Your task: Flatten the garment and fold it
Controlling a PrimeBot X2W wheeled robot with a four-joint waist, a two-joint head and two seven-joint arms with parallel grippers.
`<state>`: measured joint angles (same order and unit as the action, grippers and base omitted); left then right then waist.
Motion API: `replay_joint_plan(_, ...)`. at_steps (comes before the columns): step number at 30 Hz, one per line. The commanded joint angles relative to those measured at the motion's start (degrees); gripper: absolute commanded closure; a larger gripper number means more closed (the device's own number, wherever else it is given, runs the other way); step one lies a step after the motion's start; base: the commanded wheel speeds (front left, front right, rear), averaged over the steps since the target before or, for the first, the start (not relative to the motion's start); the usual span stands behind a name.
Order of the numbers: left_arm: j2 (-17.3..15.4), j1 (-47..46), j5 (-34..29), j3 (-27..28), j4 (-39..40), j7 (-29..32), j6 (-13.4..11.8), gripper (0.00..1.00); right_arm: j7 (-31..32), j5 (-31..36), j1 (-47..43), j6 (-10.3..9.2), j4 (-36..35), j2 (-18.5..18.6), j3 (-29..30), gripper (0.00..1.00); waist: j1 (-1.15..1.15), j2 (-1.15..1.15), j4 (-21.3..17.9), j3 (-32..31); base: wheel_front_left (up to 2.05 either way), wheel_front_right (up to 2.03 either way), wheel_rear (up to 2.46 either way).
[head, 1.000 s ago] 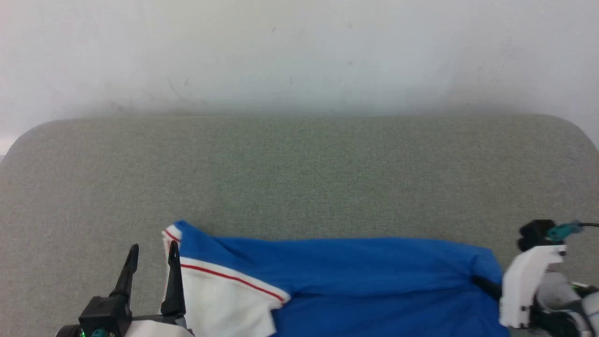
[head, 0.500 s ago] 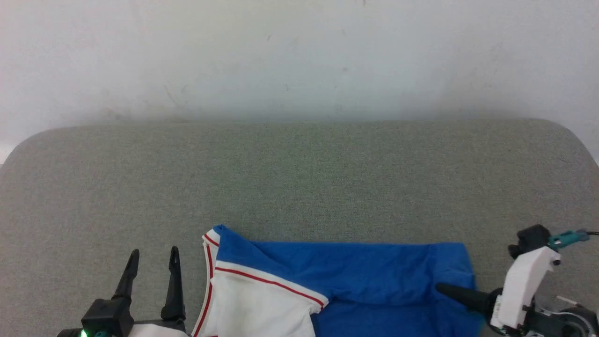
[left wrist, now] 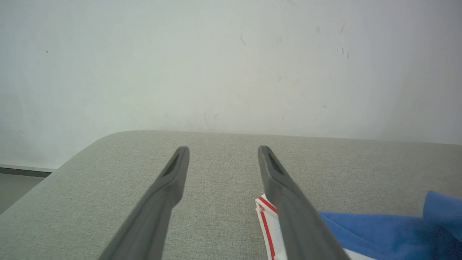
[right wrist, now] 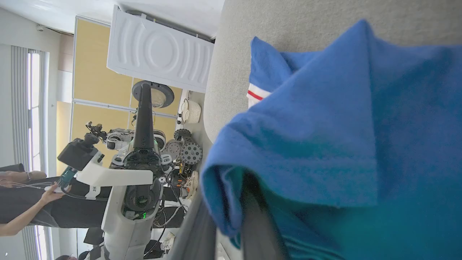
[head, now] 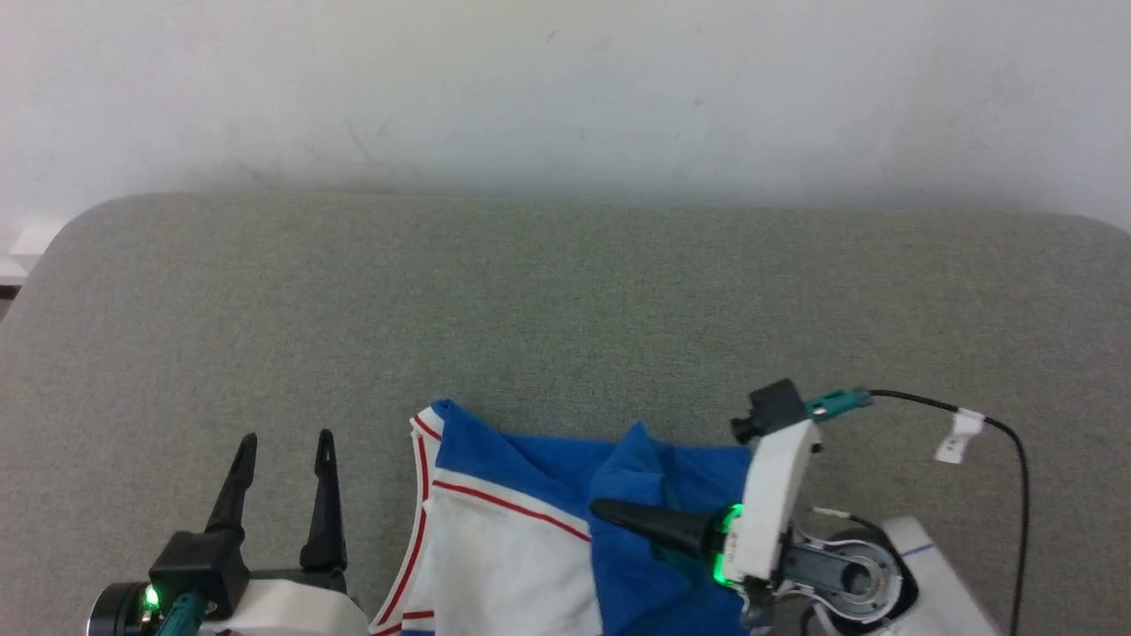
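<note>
The shirt point(head: 539, 473) lies on the grey worktop point(head: 565, 300) at 6 o'clock in the head view, running off the bottom edge. It is blue, and its white sleeve point(head: 504, 574) with red-striped trim sits on its 9 o'clock side.

The right gripper point(head: 610, 512) sits at 5 o'clock with its fingers pointing toward 9 o'clock. They are closed on a fold of the blue cloth, which stands up in a peak over them. In the right wrist view the cloth drapes over both fingers.

The left gripper point(head: 287, 437) sits at 8 o'clock. Its fingers are spread wide, hold nothing and point toward 12 o'clock, just beside the shirt's trimmed edge. A black cable point(head: 990, 424) arcs over the worktop at 3 o'clock. A pale wall point(head: 565, 88) rises behind the worktop.
</note>
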<state>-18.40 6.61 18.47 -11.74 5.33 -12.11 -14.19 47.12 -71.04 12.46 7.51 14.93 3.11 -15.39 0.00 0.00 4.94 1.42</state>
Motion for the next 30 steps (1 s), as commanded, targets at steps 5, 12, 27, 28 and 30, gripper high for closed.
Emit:
replay_joint_plan(5, 0.41, -2.71, -0.11, -0.51, -0.31, -0.64, 0.45, 0.00, -10.30, -3.66, 6.96, -0.02, 5.06, -0.22, -12.88, 1.00, 0.00, 0.00, 3.38, 4.25, 0.00, 0.00, 0.00)
replay_joint_plan(12, 1.89, -4.75, -0.04, -1.25, -1.89, -1.69, 0.88, 0.00, -21.03, -1.99, 12.57, -0.02, 12.75, -0.23, -24.61, 0.00, 0.00, 0.00, 3.99, 6.60, 0.00, 0.00, 0.00)
replay_joint_plan(27, 2.27, -3.75, 0.17, -0.46, -4.25, -2.62, 1.15, 0.00, -37.84, 14.37, 23.69, -0.02, 10.94, 6.02, -46.53, 0.00, 0.00, 0.00, 0.94, 2.69, 0.00, 0.00, 0.00)
replay_joint_plan(28, 2.26, -3.52, 0.17, -0.42, -4.20, -2.63, 1.10, 0.00, -39.81, 15.60, 23.81, -0.02, 11.24, 6.97, -46.39, 0.00, 0.00, 0.00, 0.68, 2.31, 0.00, 0.00, 0.00)
replay_joint_plan(30, 2.16, -2.93, 0.21, -0.25, -4.14, -2.65, 0.89, 0.00, -43.93, 18.67, 23.56, -0.02, 12.26, 8.76, -45.47, 0.00, 0.00, 0.00, -0.06, 1.49, 0.00, 0.00, 0.00)
